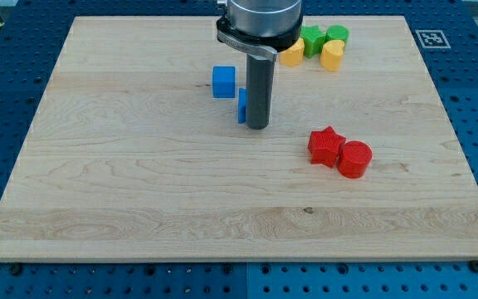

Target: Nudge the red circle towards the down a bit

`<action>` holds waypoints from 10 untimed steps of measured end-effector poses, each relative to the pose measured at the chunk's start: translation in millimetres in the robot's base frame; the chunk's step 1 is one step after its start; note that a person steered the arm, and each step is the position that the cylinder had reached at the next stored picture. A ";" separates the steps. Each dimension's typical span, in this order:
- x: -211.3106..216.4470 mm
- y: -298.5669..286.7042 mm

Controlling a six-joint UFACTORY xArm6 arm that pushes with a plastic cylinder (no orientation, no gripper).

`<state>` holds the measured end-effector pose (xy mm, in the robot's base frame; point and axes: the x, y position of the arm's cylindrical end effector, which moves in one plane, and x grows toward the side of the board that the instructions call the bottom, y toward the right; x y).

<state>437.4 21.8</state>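
Note:
The red circle (355,159) lies right of the board's middle, touching a red star (326,145) on its left. My tip (257,126) rests on the board near the middle, up and to the left of both red blocks and well apart from them. A blue block (242,105) sits right against the rod's left side, partly hidden by it. A blue cube (223,81) lies a little up and left of the tip.
At the view's top, right of the arm, a cluster: a green star (312,39), a green block (337,35), a yellow block (332,55) and a yellow block (292,55) partly hidden by the arm. The wooden board (123,191) sits on a blue perforated table.

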 end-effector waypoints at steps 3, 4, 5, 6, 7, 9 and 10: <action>-12.5 42.4; -17.2 41.0; -17.2 25.9; -17.3 2.4; -17.6 -19.3; -17.6 38.7; -17.2 100.7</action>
<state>420.2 122.5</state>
